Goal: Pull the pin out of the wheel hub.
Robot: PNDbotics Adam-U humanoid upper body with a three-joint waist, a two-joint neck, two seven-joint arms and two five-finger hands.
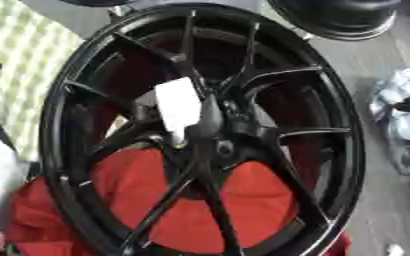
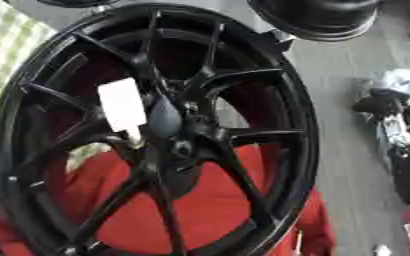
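A black-and-silver shape shows at the view's right edge; whether it is the robot's right arm, I cannot tell.

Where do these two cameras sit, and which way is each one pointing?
Left eye view: in the robot's head, looking down at the black wheel and the white tag by its hub; no robot hand clearly shows.
Right eye view: beside it in the head, looking down the same way; there is a black-and-silver shape at the right edge; whether it is the robot's right arm, I cannot tell.
Shared: the wheel, the tag, the red cloth, and a second wheel at the top.
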